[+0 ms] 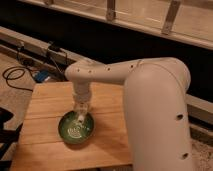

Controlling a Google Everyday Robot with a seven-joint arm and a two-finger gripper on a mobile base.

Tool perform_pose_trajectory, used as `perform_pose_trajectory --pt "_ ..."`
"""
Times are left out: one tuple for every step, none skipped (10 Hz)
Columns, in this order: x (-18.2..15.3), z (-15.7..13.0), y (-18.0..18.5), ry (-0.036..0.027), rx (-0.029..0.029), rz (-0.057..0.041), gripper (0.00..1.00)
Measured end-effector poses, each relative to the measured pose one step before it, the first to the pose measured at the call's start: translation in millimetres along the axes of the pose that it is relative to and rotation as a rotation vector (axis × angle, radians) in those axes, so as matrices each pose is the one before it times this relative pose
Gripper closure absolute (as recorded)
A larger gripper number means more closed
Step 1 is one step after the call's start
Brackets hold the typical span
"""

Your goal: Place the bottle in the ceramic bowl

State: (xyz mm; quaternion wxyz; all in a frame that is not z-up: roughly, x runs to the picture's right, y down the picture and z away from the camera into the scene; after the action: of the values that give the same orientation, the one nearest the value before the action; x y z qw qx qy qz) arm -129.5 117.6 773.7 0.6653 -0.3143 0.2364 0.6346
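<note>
fingers: state can't tell, they blur into the pale shape under the wrist
gripper point(81, 113): points straight down, sits over the far half of the bowl, well above its inside
bottle point(80, 118): small pale whitish thing right at the gripper tip, over the bowl's inside near the far rim; upright as far as visible. can't tell if it touches the bowl floor or hangs clear of it
bowl point(66, 134): round, shallow, green glaze, pale rings inside, darker rim. sits on the desk toward the front left, flat
desk point(110, 140): light wooden planks, grain runs left to right; the bowl is on it
arm point(155, 105): big white shell, comes in from the right foreground, bends over the desk, elbow link runs left to the wrist above the bowl. covers the desk's right side
wrist point(81, 96): white cylinder, vertical, directly above the gripper
cables point(20, 75): dark loops on the floor left of the desk, near a small blue item point(42, 76)
background: dark wall band behind the desk, railing point(169, 20) with pale posts along the top
</note>
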Motion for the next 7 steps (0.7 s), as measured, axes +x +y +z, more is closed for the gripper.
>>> perform_pose_trajectory --pt "11.94 0.81 5.37 0.02154 -0.0041 -0.0011 1.0" --pt "13.41 2.1 6.07 0.02981 -0.00208 -0.00433 1.0" --pt "10.96 4.43 6.41 0.05162 0.00362 -0.00605 1.0" --pt "3.39 1.51 3.15 0.01958 0.00071 -0.00638 1.0" --pt "0.77 0.55 -0.12 0.00404 0.00127 -0.00238 0.95" --pt "-0.52 -0.94 -1.86 -0.00156 -0.00088 0.00306 0.85" --pt "-0.03 0.25 0.13 0.0003 0.00001 -0.00042 0.75"
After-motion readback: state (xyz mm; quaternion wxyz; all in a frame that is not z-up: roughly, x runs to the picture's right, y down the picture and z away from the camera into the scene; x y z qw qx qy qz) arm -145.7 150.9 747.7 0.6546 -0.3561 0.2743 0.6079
